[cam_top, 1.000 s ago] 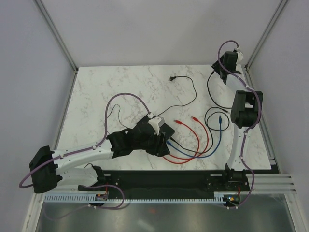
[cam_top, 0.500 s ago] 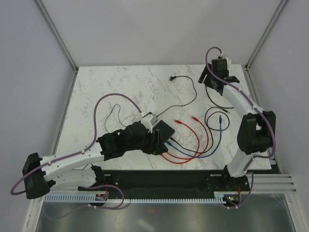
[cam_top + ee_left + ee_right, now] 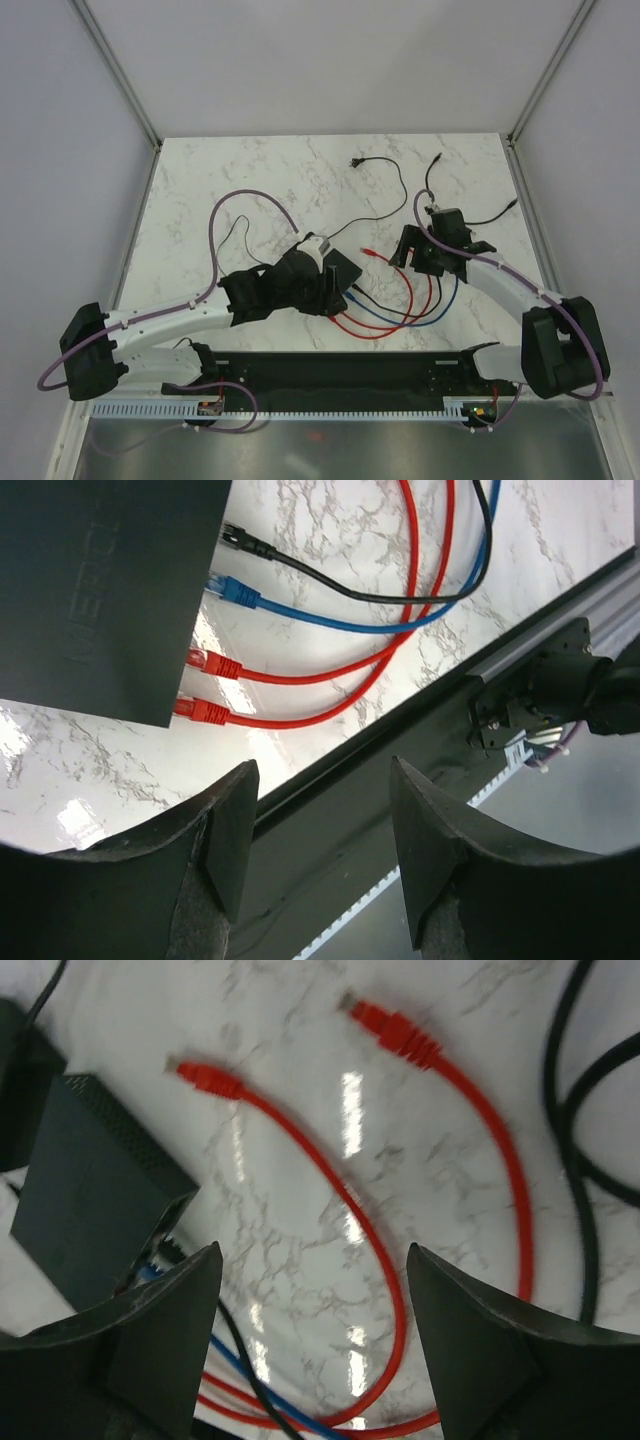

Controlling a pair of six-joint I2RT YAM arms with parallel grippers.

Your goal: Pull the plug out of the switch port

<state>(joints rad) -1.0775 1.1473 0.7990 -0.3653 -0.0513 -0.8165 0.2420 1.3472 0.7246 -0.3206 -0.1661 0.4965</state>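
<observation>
On the near middle of the table (image 3: 220, 180), the switch (image 3: 343, 268): lies flat on the marble, partly under the left arm's wrist, its port side turned toward the near right.
Plugs in the ports: four sit in a row along that side in the left wrist view, a black plug (image 3: 245, 542), a blue plug (image 3: 232, 588), an upper red plug (image 3: 213, 663) and a lower red plug (image 3: 200, 710).
Loose red ends: two free red connectors (image 3: 205, 1075) lie on the marble beside the switch, plugged into nothing.
Done: nothing, by my reading. Every plug I can see at the switch is seated, and neither arm has hold of one.
Left to do: bring a gripper onto one plug, close on its body, and draw it straight out of the port. The pictures do not show which plug is meant.
Left gripper (image 3: 320, 810): jaws moderately apart and empty. It hovers by the switch's near edge, the lower red plug closest, and touches nothing that I can see.
Right gripper (image 3: 312, 1260): jaws spread wide and empty. It hangs over the red cable (image 3: 370, 1250), with the switch off to one side and apart from the fingers.
</observation>
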